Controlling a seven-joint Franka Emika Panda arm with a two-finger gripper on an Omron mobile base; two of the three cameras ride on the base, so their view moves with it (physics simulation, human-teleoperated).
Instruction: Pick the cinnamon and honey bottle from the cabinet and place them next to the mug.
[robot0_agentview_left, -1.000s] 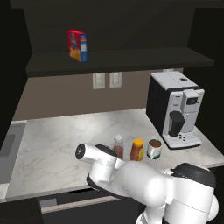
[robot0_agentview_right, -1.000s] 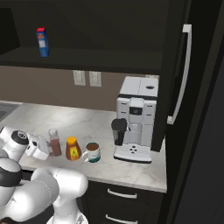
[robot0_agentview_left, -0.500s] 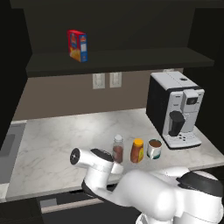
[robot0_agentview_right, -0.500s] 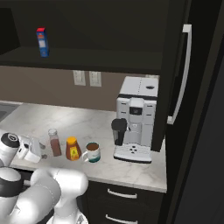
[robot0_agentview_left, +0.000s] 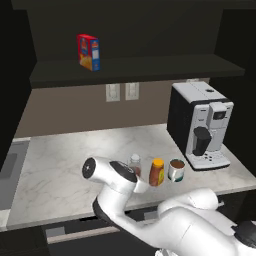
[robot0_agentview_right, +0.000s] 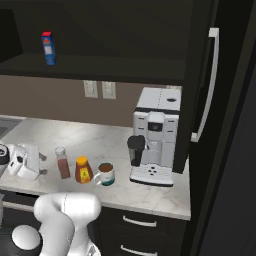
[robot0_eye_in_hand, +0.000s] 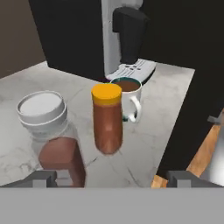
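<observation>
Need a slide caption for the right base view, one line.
Cinnamon, honey bottle and mug lined up on the counter; open hand beside them.

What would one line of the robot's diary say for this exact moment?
gripper: open, holding nothing | cinnamon, honey bottle, mug: standing in a row on counter | cabinet: red-blue box on shelf

Amber honey bottle (robot0_agentview_right: 83, 170) w/ yellow cap

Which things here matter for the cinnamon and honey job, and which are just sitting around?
Part of the job: cinnamon, honey bottle, mug, cabinet.
Just there: red-blue box on the cabinet shelf, coffee machine, wall outlets.
</observation>
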